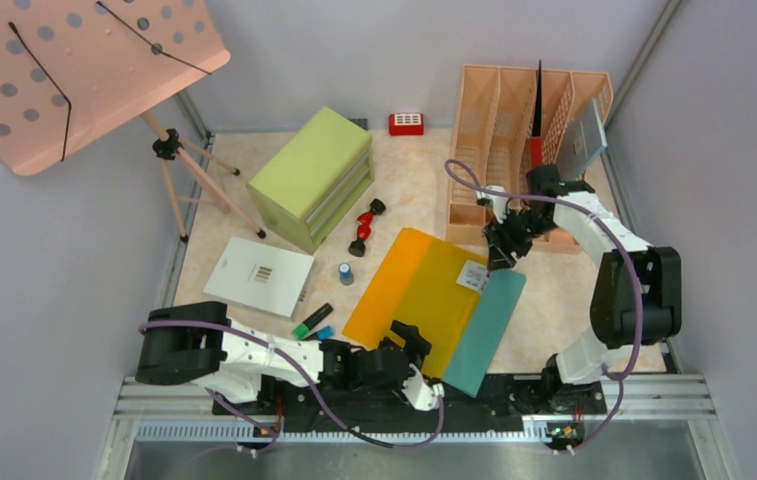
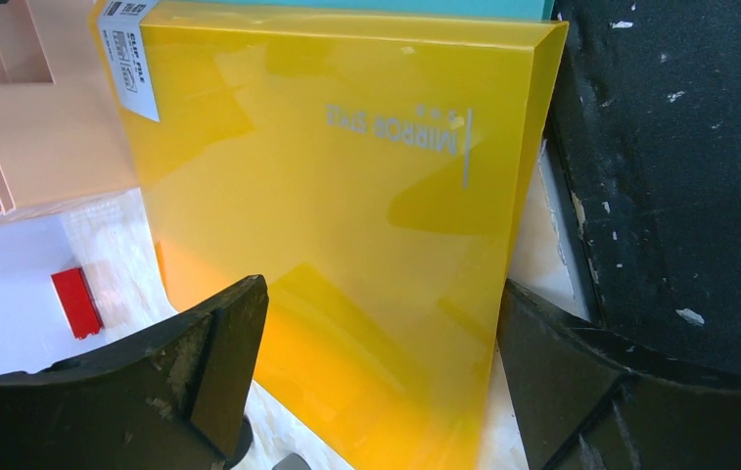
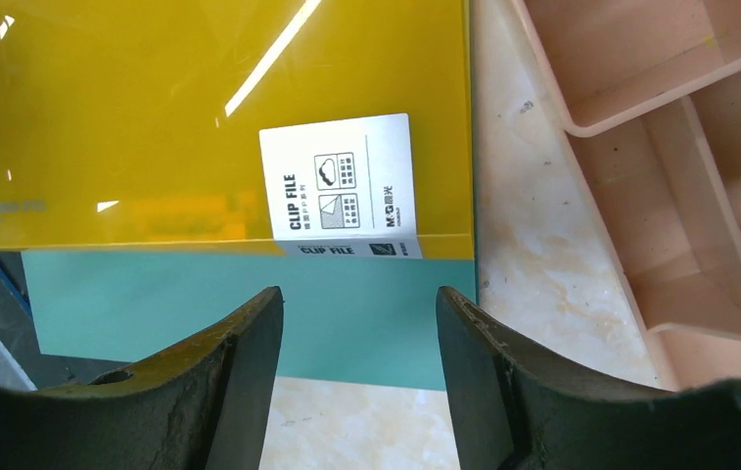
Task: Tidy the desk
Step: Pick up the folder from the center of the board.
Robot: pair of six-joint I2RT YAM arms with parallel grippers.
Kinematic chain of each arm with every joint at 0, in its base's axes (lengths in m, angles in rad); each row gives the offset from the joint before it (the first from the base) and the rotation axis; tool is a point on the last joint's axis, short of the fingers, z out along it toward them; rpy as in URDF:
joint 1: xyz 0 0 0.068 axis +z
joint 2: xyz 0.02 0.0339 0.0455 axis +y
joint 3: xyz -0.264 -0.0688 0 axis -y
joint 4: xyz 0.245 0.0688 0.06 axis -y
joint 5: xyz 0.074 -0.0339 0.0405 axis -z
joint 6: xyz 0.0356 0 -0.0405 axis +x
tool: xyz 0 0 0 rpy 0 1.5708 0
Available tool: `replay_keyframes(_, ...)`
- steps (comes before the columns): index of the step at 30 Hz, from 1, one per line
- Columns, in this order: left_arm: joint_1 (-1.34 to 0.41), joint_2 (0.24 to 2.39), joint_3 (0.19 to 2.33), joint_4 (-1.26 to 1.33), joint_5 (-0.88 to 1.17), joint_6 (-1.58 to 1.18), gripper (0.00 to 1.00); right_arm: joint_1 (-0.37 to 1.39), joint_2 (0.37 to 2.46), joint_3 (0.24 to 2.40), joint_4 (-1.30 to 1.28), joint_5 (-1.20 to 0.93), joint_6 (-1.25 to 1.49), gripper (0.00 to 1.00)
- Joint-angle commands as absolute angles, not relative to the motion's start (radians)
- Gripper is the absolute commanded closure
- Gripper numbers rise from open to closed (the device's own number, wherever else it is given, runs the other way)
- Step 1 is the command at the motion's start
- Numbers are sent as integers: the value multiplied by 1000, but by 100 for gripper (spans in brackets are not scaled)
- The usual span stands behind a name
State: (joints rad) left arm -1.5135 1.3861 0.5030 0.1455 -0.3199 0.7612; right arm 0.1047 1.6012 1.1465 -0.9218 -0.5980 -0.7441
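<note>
beige marbled desk (image 1: 416,188) between grey walls (image 1: 354,50)

clip file (image 1: 419,290) on folder (image 1: 489,335) at desk (image 1: 414,180) front, rack (image 1: 504,110) behind; drawer cabinet (image 1: 314,165) left

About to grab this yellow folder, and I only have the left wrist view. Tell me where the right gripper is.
Observer: The right gripper hovers open at the far right corner of the yellow folder, beside its white label.
Operator: Say what lies beneath the folder.
Observer: A teal folder, sticking out along its right side.
Operator: Report what is left of it.
Observer: A green-tipped marker and a small blue object lie close by on the desk.
</note>
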Motion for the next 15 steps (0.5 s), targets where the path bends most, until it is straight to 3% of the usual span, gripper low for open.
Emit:
replay_keyframes(1, -1511, 1423, 483, 90, -312, 741, 9, 119, 1564, 1179, -954, -609, -759, 41)
replay_keyframes(8, -1511, 1413, 483, 92, -324, 719, 9, 117, 1509, 1024, -847, -661, -589, 43)
replay_keyframes(15, -1511, 1402, 482, 132, -374, 698, 9, 107, 1431, 888, -632, -748, -337, 37)
